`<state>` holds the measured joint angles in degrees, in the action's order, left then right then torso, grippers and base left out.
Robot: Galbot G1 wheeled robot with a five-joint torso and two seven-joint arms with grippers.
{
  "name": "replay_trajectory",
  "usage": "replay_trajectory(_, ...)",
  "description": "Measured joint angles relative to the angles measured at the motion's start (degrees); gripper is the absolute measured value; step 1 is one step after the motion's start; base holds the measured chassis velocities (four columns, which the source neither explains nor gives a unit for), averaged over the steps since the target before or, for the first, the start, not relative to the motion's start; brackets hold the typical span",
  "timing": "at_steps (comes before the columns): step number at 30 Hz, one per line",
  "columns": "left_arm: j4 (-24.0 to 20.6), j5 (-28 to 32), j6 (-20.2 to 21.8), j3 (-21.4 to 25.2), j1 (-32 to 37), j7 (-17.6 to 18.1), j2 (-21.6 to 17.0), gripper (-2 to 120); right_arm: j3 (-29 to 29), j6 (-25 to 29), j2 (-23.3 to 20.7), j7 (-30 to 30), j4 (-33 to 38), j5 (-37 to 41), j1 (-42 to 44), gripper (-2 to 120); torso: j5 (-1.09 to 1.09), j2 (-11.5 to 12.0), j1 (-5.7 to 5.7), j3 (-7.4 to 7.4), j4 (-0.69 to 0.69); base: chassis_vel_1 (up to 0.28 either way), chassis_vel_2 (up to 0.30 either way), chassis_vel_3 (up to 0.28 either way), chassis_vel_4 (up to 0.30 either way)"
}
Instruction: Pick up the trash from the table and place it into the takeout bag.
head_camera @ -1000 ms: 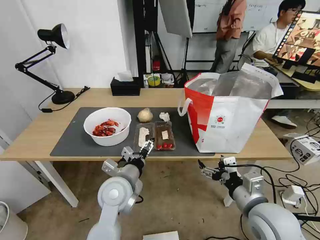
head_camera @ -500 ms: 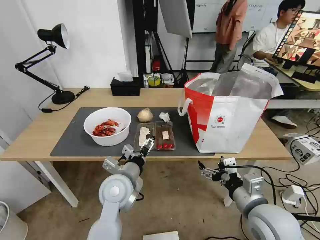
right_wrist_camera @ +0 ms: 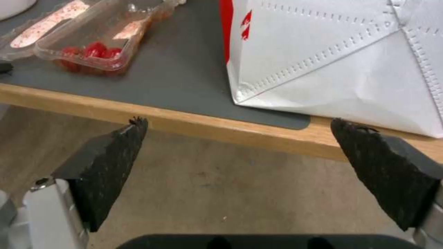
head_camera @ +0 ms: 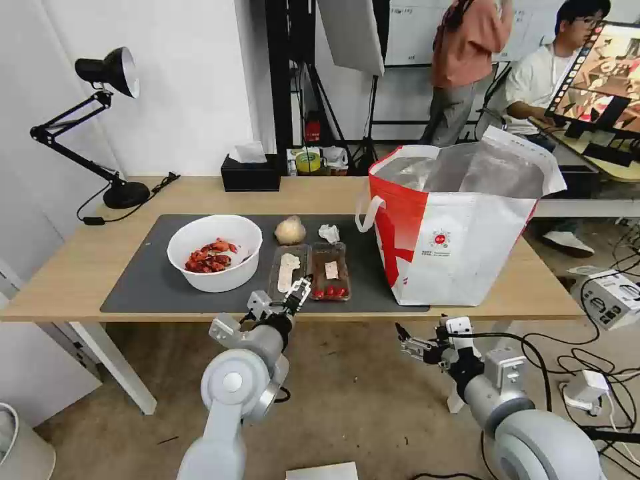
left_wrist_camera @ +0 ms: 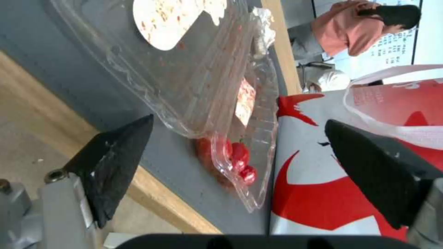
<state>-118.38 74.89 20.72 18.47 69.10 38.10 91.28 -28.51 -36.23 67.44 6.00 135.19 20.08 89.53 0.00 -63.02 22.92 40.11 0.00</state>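
Note:
On the dark mat of the table [head_camera: 80, 273] stand a white bowl of red shells [head_camera: 214, 253], a beige wrapped ball [head_camera: 290, 230], a crumpled white tissue [head_camera: 329, 233] and a clear hinged tray [head_camera: 309, 271] with red scraps [left_wrist_camera: 233, 157]. The white-and-red takeout bag [head_camera: 460, 227] stands open at the right of the mat. My left gripper [head_camera: 297, 291] is open at the table's front edge, just short of the tray's near end [left_wrist_camera: 203, 90]. To the right, my right gripper [head_camera: 404, 340] is held open short of the table edge [right_wrist_camera: 193, 126], a little above table height, in front of the bag [right_wrist_camera: 341, 58].
A black desk lamp [head_camera: 100, 127] stands at the back left corner and a black tissue box [head_camera: 251, 173] at the back middle. Cables and a white box [head_camera: 610, 293] lie on the floor to the right. Bare wood lies left of the mat.
My left gripper has crept slightly forward and to the right toward the tray's near end. The right gripper has barely moved.

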Motion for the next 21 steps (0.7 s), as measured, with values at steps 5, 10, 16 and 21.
replay_trajectory(5,1.0,0.4,0.0,0.0,-0.8,0.4,0.0,100,-0.1,0.0,0.2,0.0,0.3,-0.2,0.7,100,0.00,0.0,0.00,0.00,0.00,0.000,0.000,0.000,0.000)
replay_trajectory(10,1.2,0.4,-0.2,-0.2,-1.1,0.5,0.0,100,0.0,0.2,0.6,0.0,0.4,-0.6,1.4,100,0.00,0.0,0.00,0.00,0.00,0.000,0.000,0.000,0.000)
replay_trajectory(16,1.0,0.4,-0.7,-0.1,-1.2,0.5,0.0,100,0.0,0.9,0.7,-0.1,0.4,-0.9,1.8,100,0.00,0.0,0.00,0.00,0.00,0.000,0.000,0.000,0.000)
replay_trajectory(21,0.5,0.4,-1.5,0.0,-1.2,0.5,0.0,100,0.2,0.9,0.8,-0.1,0.5,-1.0,1.9,100,0.00,0.0,0.00,0.00,0.00,0.000,0.000,0.000,0.000)
